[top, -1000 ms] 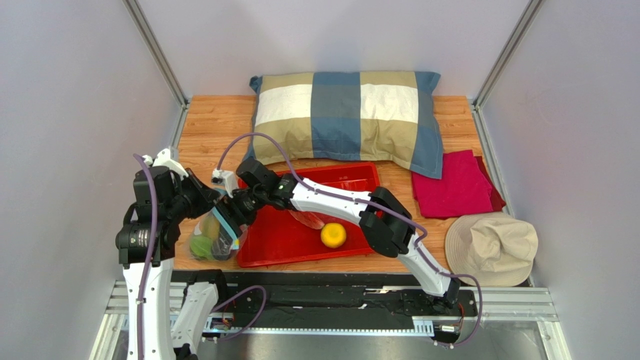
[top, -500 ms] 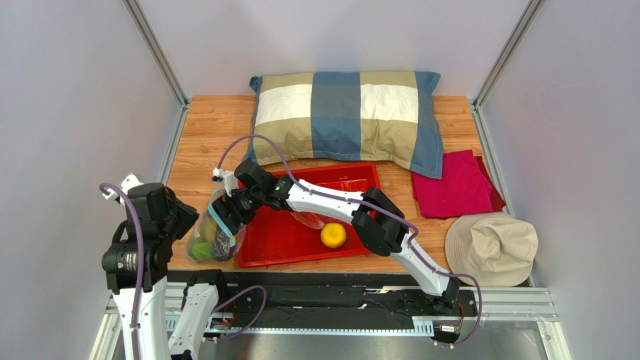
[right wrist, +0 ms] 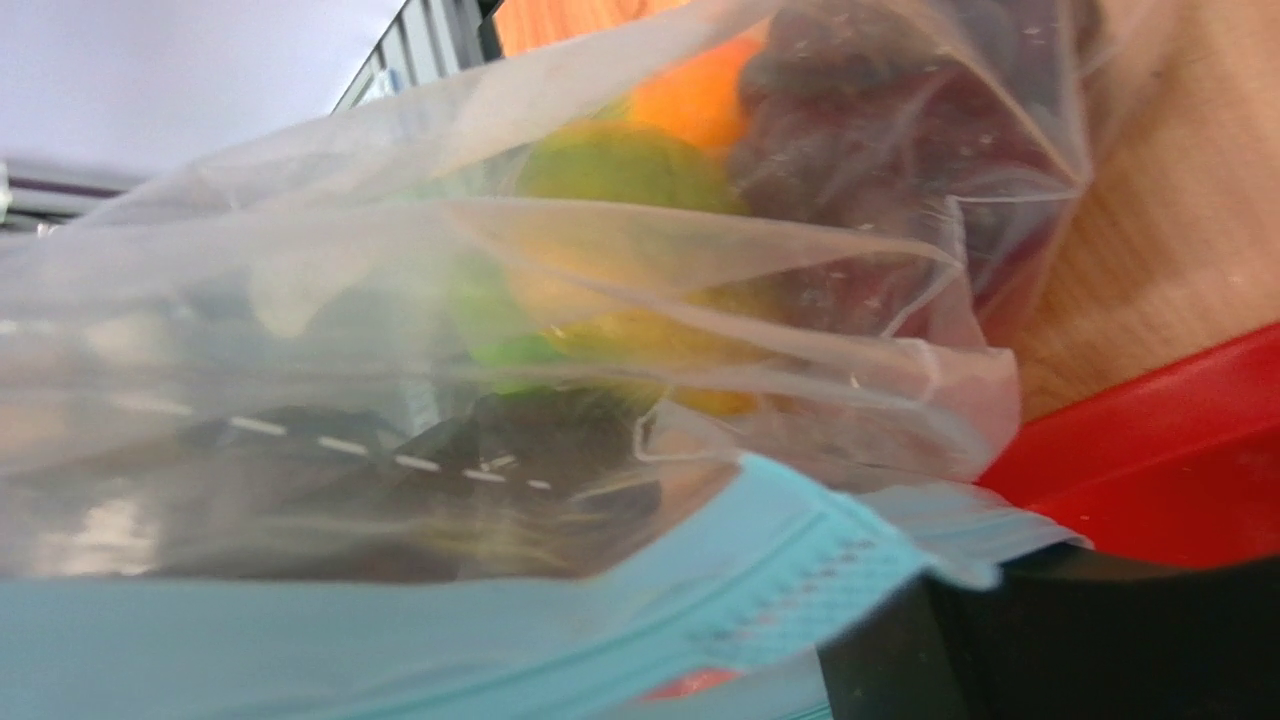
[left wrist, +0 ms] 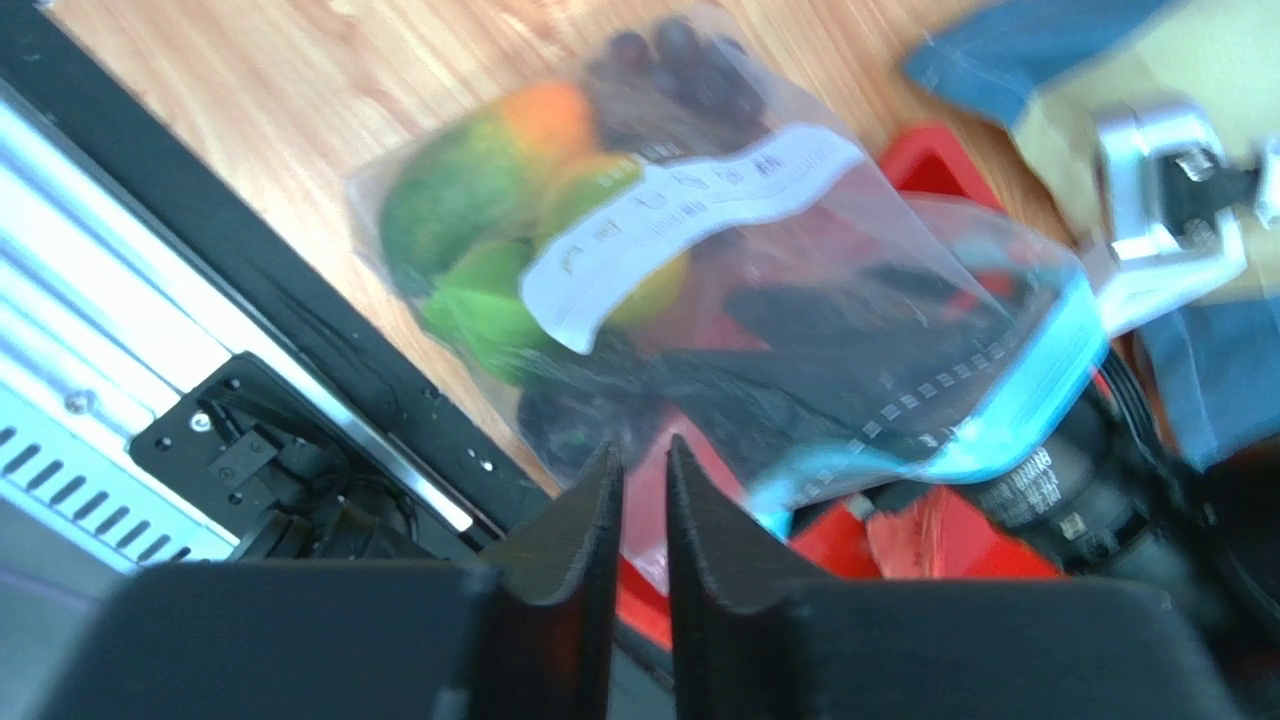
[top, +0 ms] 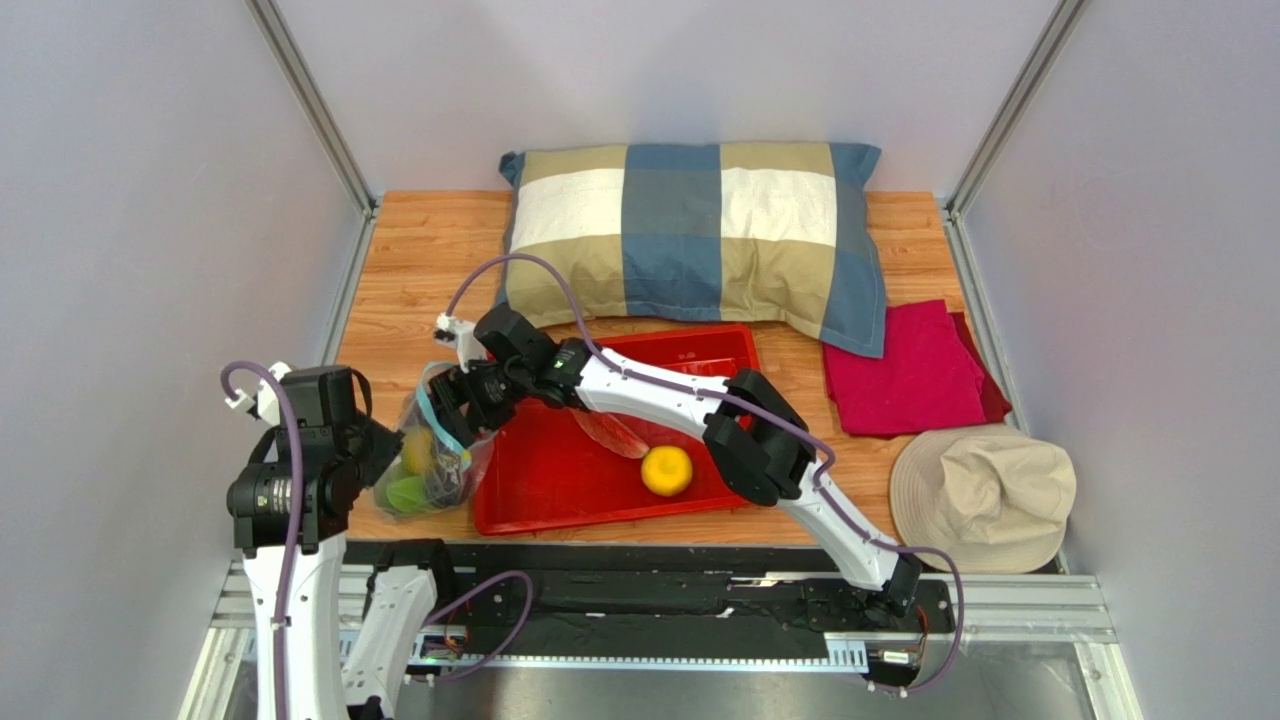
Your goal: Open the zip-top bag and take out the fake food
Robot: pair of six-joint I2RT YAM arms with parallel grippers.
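The zip-top bag (top: 428,450) hangs off the left edge of the red tray (top: 706,353), still holding fake food: an orange-green mango (left wrist: 496,150), purple grapes (left wrist: 676,75) and green pieces (left wrist: 481,308). My right gripper (top: 457,401) is wide open beside the bag's blue-green zip strip (right wrist: 601,600). The bag fills the right wrist view and hides the fingertips. My left gripper (left wrist: 642,450) is at the bag's near-left side (top: 365,447), jaws almost together and empty. A yellow citrus (top: 666,470) and a pink-red meat slice (top: 613,435) lie in the tray.
A plaid pillow (top: 699,225) lies at the back. A red cloth (top: 909,368) and a beige hat (top: 980,495) are on the right. The black base rail (left wrist: 301,390) runs just below the bag. White walls close in both sides.
My left gripper has moved away from the bag's top and pulled back to the left. My right gripper has moved slightly down and away.
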